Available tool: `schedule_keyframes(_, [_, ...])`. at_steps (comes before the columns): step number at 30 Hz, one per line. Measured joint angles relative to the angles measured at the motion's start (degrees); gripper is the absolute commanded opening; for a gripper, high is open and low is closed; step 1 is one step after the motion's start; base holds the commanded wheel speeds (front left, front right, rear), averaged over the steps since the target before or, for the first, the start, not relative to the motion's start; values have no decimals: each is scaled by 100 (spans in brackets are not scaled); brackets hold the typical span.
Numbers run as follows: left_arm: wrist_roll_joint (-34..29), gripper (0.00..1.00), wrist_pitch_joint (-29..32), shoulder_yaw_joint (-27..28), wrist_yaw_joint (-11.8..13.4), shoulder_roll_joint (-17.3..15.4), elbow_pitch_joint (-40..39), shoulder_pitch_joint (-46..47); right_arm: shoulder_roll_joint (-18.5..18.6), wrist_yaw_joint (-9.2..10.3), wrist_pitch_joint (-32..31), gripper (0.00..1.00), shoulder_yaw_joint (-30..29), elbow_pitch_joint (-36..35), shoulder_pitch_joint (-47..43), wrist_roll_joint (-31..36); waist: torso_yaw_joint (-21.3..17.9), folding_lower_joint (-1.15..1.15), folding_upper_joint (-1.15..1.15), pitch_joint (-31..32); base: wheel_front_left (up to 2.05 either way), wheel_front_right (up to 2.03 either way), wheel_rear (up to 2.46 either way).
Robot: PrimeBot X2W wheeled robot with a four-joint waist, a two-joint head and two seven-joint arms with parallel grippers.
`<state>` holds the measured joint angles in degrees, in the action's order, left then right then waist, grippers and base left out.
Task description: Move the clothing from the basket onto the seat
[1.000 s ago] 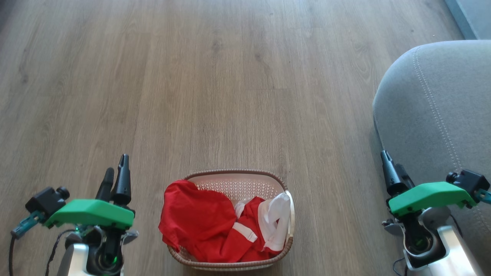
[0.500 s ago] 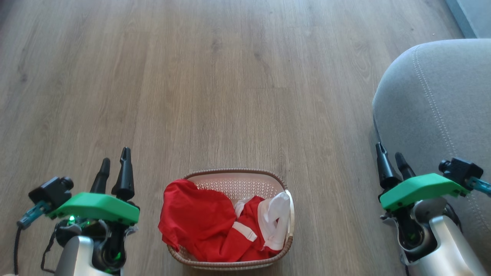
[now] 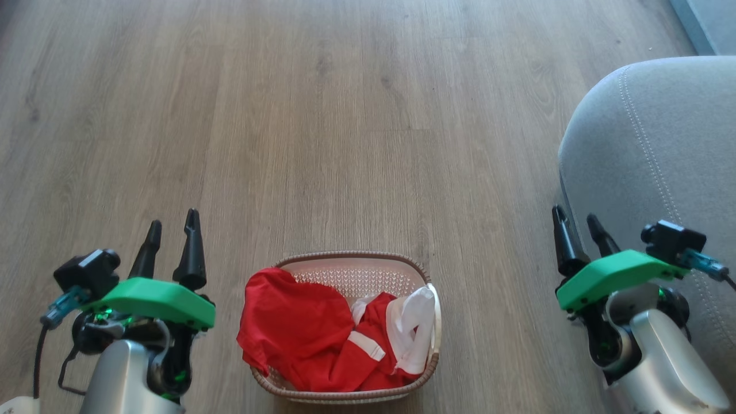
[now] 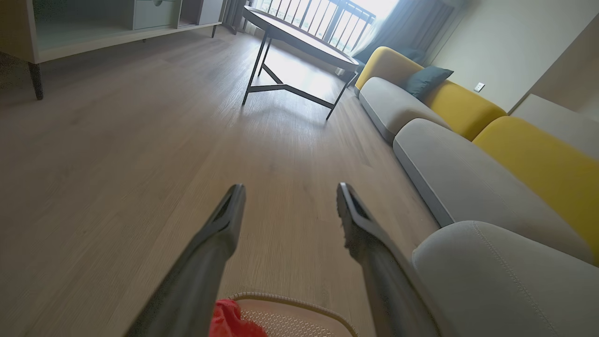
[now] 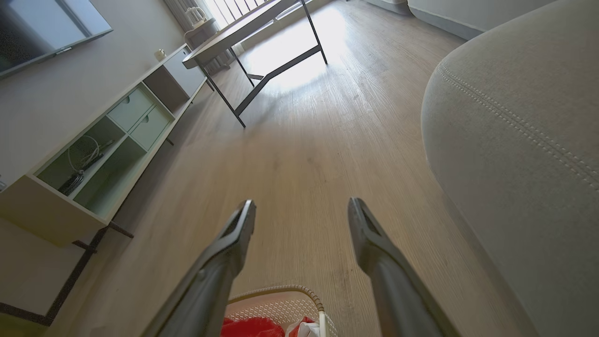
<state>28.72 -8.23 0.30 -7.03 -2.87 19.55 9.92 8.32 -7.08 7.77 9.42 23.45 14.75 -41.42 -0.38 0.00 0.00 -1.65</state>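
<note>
Pale wood-grain plank floor (image 3: 345,115) runs ahead of both claws. The left claw (image 3: 172,217) and the right claw (image 3: 574,213) each hang above it with their fingers spread and nothing between them. Between the two claws, back toward their wrists, the basket (image 3: 351,256) stands on the planks. The clothing (image 3: 299,333) is heaped inside it: plain red fabric spills over the rim on the left claw's side, and a white panel lies on the right claw's side. The seat (image 3: 650,144) bulges just outside the right claw, its rounded corner and double stitching close by; whether they touch I cannot tell. Far beyond the fingertips a dark-legged table (image 4: 299,37) stands in window light. A low cabinet (image 5: 107,154) lines the wall outside the left claw, and yellow-backed sofa cushions (image 4: 468,178) continue past the seat.
</note>
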Motion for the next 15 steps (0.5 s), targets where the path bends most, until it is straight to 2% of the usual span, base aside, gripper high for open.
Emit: schedule_keyframes(15, [-1053,100,-229,-58,8,-1,-2,162,120,0,260,100,219,74,308,826,-20,0,0,-23,0,0,0])
